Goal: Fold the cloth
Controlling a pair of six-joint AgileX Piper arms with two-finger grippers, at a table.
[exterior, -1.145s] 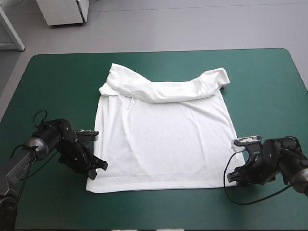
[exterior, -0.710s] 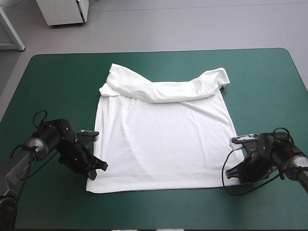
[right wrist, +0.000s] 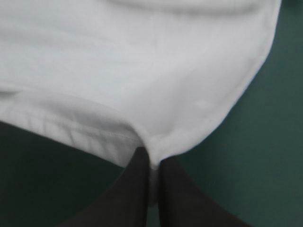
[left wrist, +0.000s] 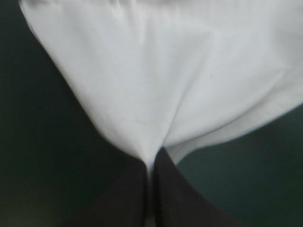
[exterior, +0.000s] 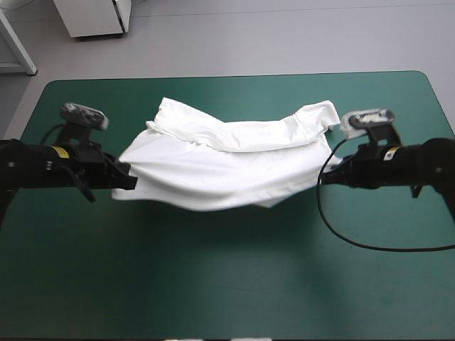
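Observation:
The white T-shirt (exterior: 227, 160) hangs stretched between both arms above the teal-green table, its near hem raised and sagging in the middle, its collar end folded over toward the far side. My left gripper (exterior: 129, 175) is shut on the T-shirt's left hem corner. In the left wrist view the black fingers (left wrist: 132, 194) meet in a point, and the T-shirt (left wrist: 165, 80) fans out from the left gripper (left wrist: 151, 163). My right gripper (exterior: 321, 178) is shut on the right hem corner; the hem of the T-shirt (right wrist: 142, 71) is pinched at the right gripper (right wrist: 154, 161).
The teal-green table (exterior: 227, 284) stretches bare from the shirt to its near edge. A white cabinet (exterior: 92, 15) stands on the floor beyond the far edge.
The right gripper closed on the right hem corner. Both arms then lifted the near hem off the table and carried it toward the far side, so the flat shirt now hangs between them.

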